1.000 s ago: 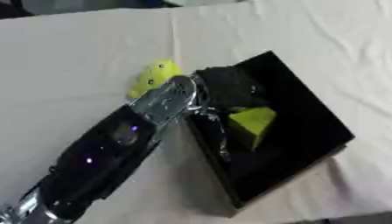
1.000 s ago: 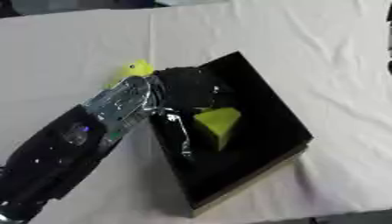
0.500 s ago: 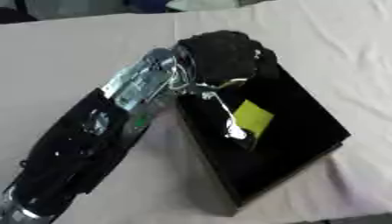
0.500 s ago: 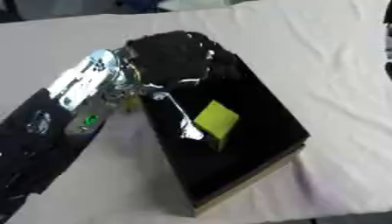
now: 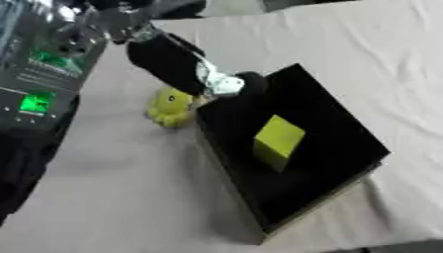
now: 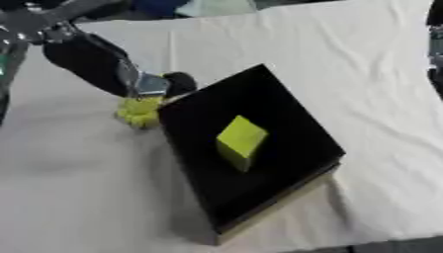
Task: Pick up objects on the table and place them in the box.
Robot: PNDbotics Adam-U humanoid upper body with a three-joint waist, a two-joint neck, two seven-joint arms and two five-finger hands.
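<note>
While a yellow block [image 6: 240, 142] already lies in the box [image 6: 286, 123], we see a yellow toy [image 5: 170, 106] left on the counter [image 6: 78, 197], beside the box, under our left robot hand [image 5: 177, 66]; its fingers we cannot tell.

A black box [image 6: 286, 126] holds a yellow-green block [image 6: 240, 141]; a yellow toy [image 5: 170, 106] lies on the white cloth [image 6: 363, 74].

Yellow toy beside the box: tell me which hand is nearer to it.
Left. The left hand is right above the yellow toy, at the box's left corner. The right hand shows in neither view; only a dark part of that arm sits at the right edge.
</note>
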